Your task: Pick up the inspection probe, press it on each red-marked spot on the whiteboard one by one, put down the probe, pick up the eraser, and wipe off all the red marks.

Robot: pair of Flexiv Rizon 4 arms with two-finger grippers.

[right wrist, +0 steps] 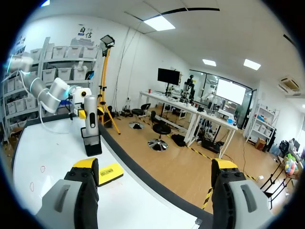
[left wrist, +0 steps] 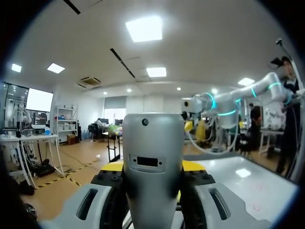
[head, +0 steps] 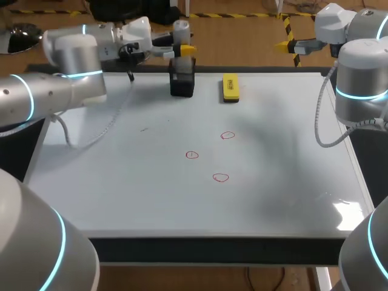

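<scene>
Your left hand (head: 183, 48) is closed on the inspection probe (head: 180, 29): in the left wrist view the grey cylinder fills the space between the fingers, and both press against its sides. The probe stands upright at the far edge of the whiteboard (head: 121, 182), its lower end at the top of the black holder (head: 182, 82). Just beside the holder, towards your right arm's side, the yellow eraser (head: 230, 88) lies flat on the board. Three small red circles sit near the middle of the board, well apart from the holder: one nearest the eraser (head: 227, 136), one towards your left arm (head: 191, 155), and one closest to you (head: 220, 177). Your right hand (right wrist: 155, 164) hangs by the counter's far right corner, its fingers spread wide with nothing between them.
</scene>
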